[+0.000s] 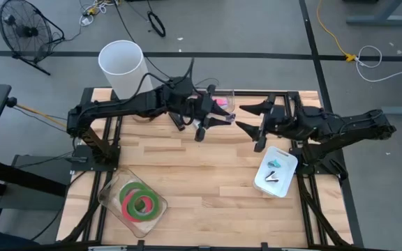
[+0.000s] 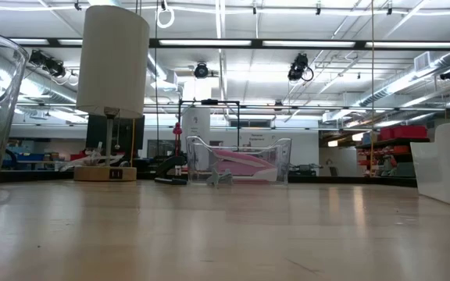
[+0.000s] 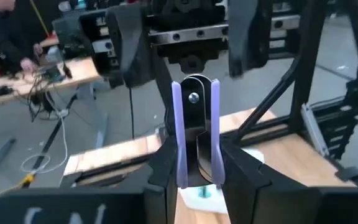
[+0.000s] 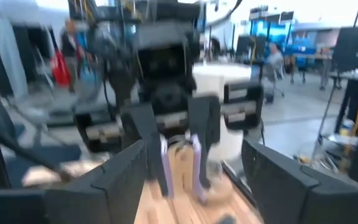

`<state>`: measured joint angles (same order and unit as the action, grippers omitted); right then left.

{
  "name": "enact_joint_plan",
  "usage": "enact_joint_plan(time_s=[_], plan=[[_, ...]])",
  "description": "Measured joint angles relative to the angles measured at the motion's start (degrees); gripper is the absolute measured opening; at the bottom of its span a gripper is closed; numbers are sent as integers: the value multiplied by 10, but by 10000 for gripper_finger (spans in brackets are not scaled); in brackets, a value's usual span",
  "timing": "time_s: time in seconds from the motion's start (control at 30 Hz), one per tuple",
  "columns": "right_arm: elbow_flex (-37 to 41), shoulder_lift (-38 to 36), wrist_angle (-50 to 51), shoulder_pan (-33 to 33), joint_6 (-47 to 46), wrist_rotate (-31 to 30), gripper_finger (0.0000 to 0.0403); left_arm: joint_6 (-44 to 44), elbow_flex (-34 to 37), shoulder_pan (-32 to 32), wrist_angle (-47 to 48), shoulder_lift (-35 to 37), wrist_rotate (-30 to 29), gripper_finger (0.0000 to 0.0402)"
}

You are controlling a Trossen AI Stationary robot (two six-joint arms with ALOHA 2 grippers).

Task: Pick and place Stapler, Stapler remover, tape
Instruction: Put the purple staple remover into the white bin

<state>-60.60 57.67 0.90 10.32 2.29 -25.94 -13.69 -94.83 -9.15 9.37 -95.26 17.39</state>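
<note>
My left gripper [image 1: 218, 120] is over the table's far middle, shut on a lilac stapler remover [image 3: 195, 134]. My right gripper [image 1: 248, 118] faces it from the right, open and empty; its two fingers [image 3: 126, 46] stand apart just beyond the remover's free end. The remover also shows in the right wrist view [image 4: 179, 165]. A pink stapler [image 2: 244, 165] lies in a clear bin [image 1: 223, 99] at the far edge. Green and pink-red tape rolls [image 1: 142, 202] lie flat in a clear tray [image 1: 110, 199] at the near left. My left gripper pinches the remover's near end [image 3: 199, 177] between its two fingers, one on each lilac side. The fingers lie level, coming from the table's left, along the remover. The remover sticks out past the fingertips, riveted end [image 3: 194, 98] toward the right gripper, clear of the table.
A white tray [image 1: 285, 183] holding small teal items stands at the right under my right arm. A tall white cylinder [image 1: 121, 66] stands at the far left corner. Bare wood lies across the middle and near edge [image 1: 208, 188]. People show in the room beyond.
</note>
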Motion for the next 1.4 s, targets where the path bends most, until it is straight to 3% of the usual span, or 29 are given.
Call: enact_joint_plan(time_s=[0.23, 0.93, 1.1, 1.4], plan=[[0, 0, -74, 0, 2, 29, 261, 42, 0, 1, -36, 0, 23, 92], [0, 52, -110, -18, -3, 63, 258, 57, 0, 1, -45, 0, 35, 93], [0, 52, -110, -18, -9, 72, 218, 57, 0, 1, -44, 0, 35, 92], [0, 52, -101, -26, -18, 73, 95, 71, 0, 1, -44, 0, 36, 92]])
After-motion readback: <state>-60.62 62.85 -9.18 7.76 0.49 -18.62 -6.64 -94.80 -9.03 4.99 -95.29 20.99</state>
